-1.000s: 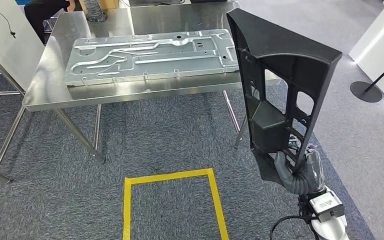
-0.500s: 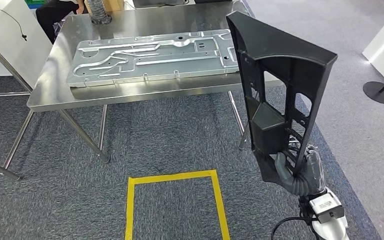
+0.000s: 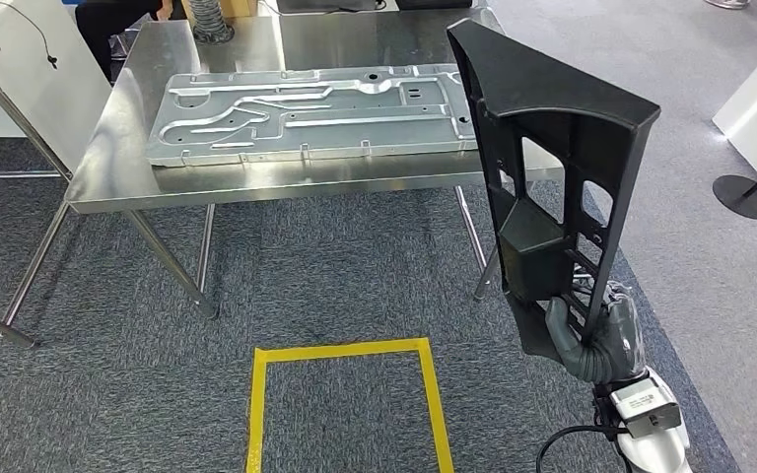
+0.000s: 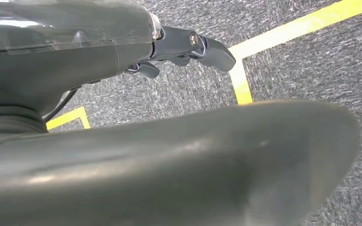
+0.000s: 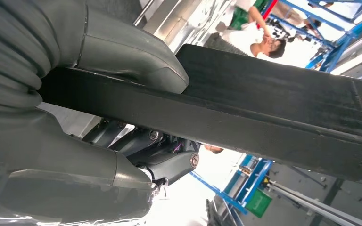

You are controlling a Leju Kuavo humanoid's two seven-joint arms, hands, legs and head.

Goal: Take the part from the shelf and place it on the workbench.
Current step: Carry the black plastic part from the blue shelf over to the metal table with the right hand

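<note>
Black plastic part (image 3: pixel 552 168) upright at right of frame, right hand (image 3: pixel 591 340) clamped on its lower edge. Left hand (image 4: pixel 188 47) hangs, fingers loosely apart, holding nothing. Steel workbench (image 3: pixel 108 158) upper left carries metal panel (image 3: pixel 315 108); best set part on bare strip, keep grip firm.

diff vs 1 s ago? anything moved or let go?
The whole head view has shifted: the steel table with the metal plate and the yellow floor marking sit further right in the picture, so the camera moved, not the things. Nothing was let go: the right robot hand still grips the black part upright by its lower end.
</note>
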